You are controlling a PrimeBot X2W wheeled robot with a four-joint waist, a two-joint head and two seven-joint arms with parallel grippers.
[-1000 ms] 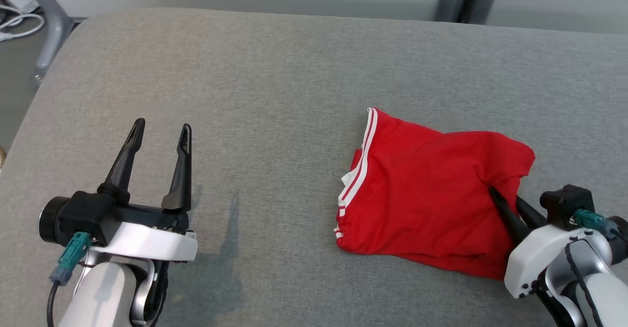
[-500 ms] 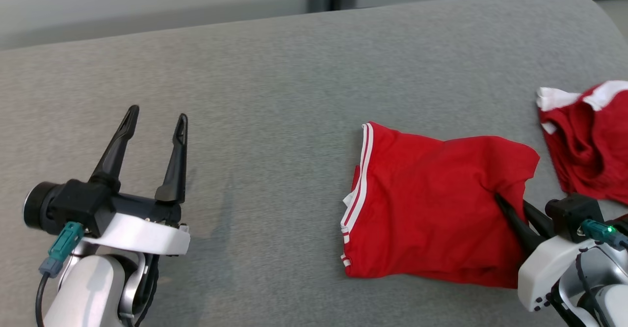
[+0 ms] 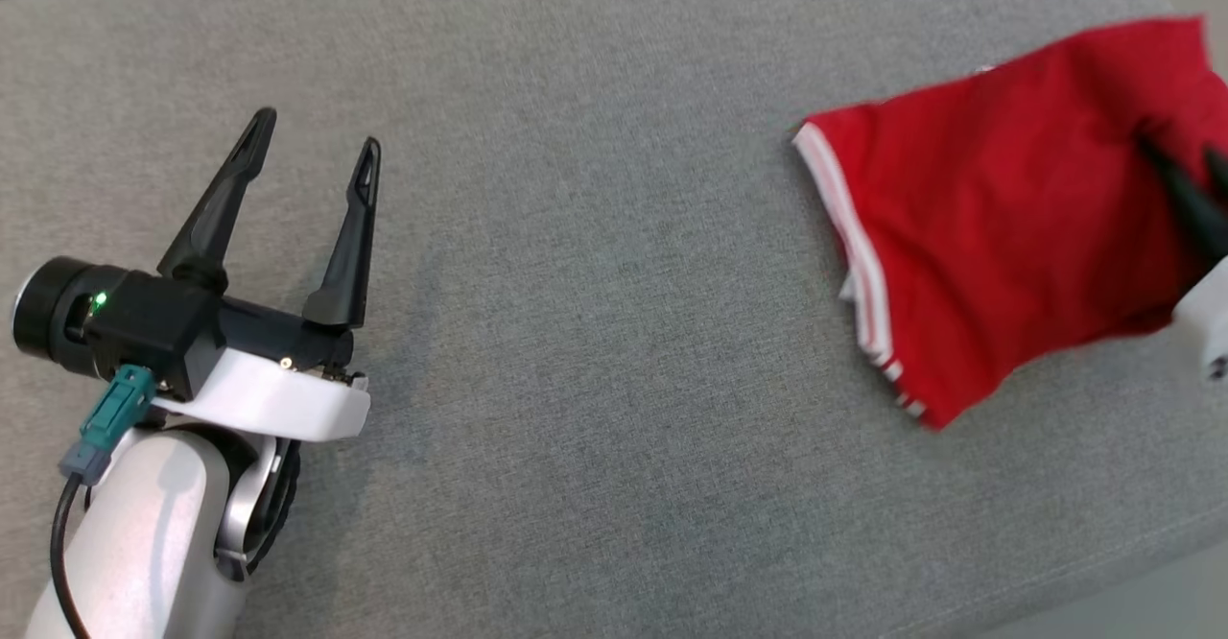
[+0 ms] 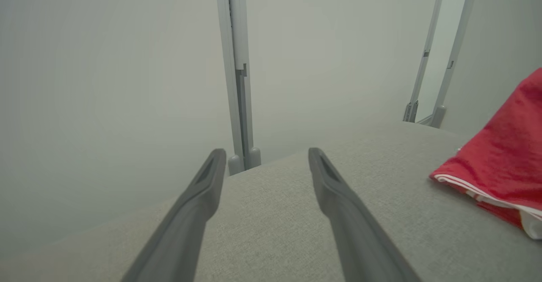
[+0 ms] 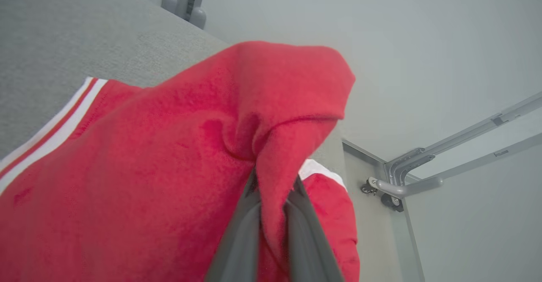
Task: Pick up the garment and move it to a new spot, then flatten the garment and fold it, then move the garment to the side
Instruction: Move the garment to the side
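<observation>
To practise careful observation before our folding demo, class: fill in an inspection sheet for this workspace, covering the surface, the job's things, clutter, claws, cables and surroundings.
Surface: grey fabric pad, smooth.
Job's things: red garment with white stripes, folded, near the pad's right end, one corner lifted.
Clutter: red-and-white cloth behind the held fold; cannot tell whether it is a separate item.
Claws: left claw open, empty; right claw shut on the red garment.
Cables: teal-plugged cable at the left wrist.
Surroundings: pale wall, grey metal posts.
</observation>
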